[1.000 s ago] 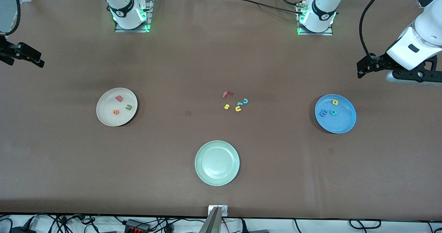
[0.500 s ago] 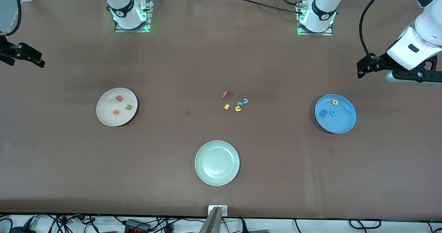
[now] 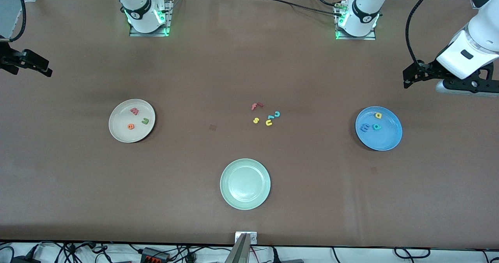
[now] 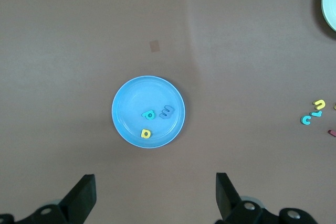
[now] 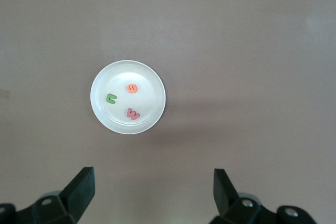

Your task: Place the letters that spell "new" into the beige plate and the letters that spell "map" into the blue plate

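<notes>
A pale green plate (image 3: 245, 183) was seen nearest the camera edge of the tabletop, about midway along it. Farther in, the beige plate (image 3: 117, 132), round, shallow and rimmed, lay toward the right arm's end; in it were held a pinkish-red w (image 3: 134, 111), a dark green n (image 3: 145, 120) and an orange e (image 3: 131, 126), all apart from one another. Toward the left arm's end, the blue plate (image 3: 388, 138), bright and plain, was seen with a blue m (image 3: 364, 128) just beside a teal stemmed letter (image 3: 376, 127), and a yellow stemmed letter (image 3: 378, 115) near its rim. Between the two plates, on the bare tabletop, loose letters were clustered: a yellow s (image 3: 255, 120), a yellow u (image 3: 269, 123), a teal c (image 3: 277, 114) and a red f (image 3: 255, 106). The right gripper (image 5: 152, 190) was held high near its end of the table, jaws spread and empty. The left gripper (image 4: 155, 192) was held likewise at its own end, jaws spread, nothing between them.
</notes>
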### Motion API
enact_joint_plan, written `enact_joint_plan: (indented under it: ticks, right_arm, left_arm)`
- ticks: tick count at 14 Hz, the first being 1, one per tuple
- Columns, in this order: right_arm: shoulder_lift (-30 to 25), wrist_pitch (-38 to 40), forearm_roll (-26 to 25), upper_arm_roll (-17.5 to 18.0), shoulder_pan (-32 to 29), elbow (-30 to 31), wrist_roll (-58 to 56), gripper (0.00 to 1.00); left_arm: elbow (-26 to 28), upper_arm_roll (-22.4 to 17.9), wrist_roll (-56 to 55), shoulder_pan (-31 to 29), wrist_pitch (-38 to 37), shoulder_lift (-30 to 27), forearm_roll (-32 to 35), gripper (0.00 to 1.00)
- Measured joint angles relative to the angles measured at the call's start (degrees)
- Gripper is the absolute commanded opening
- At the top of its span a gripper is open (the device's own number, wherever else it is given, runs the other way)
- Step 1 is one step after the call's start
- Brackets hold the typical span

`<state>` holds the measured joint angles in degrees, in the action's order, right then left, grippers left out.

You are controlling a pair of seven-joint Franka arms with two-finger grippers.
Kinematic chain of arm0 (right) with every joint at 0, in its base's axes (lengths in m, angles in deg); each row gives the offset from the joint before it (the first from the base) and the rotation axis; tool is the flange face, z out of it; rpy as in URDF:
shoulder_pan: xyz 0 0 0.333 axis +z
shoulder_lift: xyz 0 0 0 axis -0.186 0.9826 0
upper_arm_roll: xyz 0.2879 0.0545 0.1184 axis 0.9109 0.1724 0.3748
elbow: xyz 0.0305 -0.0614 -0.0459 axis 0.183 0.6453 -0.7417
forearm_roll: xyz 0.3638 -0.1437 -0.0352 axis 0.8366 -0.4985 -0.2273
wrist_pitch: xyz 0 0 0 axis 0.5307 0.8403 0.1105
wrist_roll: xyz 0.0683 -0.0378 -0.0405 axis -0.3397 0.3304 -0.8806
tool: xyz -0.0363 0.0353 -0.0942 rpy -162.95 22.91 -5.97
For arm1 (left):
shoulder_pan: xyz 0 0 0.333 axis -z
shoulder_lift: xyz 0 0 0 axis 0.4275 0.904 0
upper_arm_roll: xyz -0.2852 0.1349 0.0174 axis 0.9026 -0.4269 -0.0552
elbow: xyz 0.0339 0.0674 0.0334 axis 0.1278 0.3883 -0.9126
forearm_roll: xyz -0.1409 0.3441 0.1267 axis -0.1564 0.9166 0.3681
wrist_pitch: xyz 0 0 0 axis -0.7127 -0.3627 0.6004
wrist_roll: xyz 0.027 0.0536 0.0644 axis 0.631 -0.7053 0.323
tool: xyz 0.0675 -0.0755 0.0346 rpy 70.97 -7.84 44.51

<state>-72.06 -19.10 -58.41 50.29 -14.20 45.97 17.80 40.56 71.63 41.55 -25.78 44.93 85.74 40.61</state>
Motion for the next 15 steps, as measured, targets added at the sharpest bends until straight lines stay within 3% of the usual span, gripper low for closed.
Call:
enact_joint_plan:
  ticks: [15]
  right_arm:
    - [0.01, -0.38, 0.0, 0.0, 0.0, 0.09, -1.2, 1.0]
  left_arm:
    - [-0.67, 0.37, -0.04, 0.07, -0.19, -0.01, 0.0, 1.0]
